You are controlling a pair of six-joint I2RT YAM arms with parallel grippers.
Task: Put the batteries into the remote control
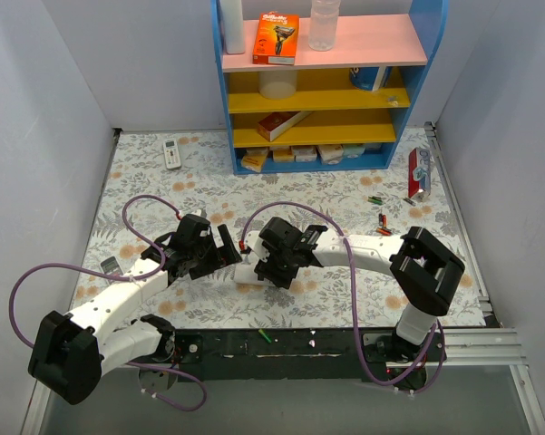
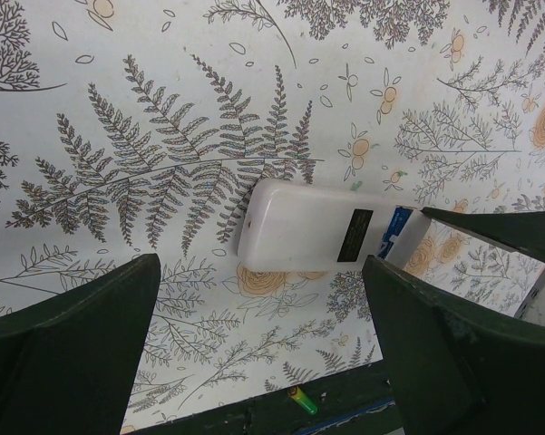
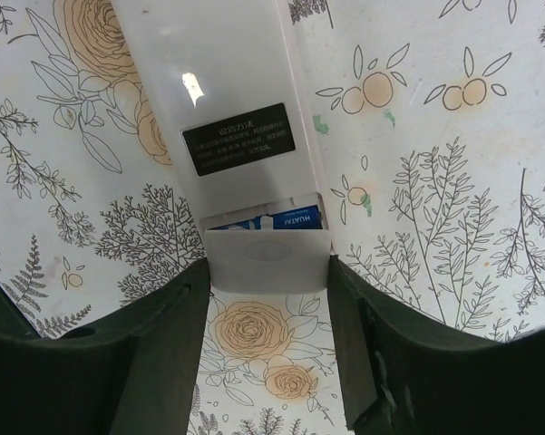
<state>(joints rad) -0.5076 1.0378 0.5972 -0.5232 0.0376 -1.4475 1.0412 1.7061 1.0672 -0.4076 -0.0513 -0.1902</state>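
Observation:
The remote control [image 3: 222, 109] lies back up on the floral cloth, white with a black label. Its battery cover [image 3: 267, 263] is slid partly off the recess, where a blue battery [image 3: 295, 220] shows. My right gripper [image 3: 269, 272] is partly open at the cover's two sides; in the top view it [image 1: 270, 265] is at the remote [image 1: 249, 270]. My left gripper [image 2: 261, 272] is open and empty, just short of the remote [image 2: 304, 227]; it [image 1: 228, 249] is left of the remote. Loose batteries [image 1: 382, 219] lie at the far right. A green battery [image 2: 301, 399] lies on the black base strip.
A second, all-white remote [image 1: 171, 152] lies at the back left. A blue shelf unit [image 1: 322, 82] with boxes and bottles stands at the back. A red package [image 1: 419, 172] leans at the back right. The green battery also shows in the top view [image 1: 265, 336].

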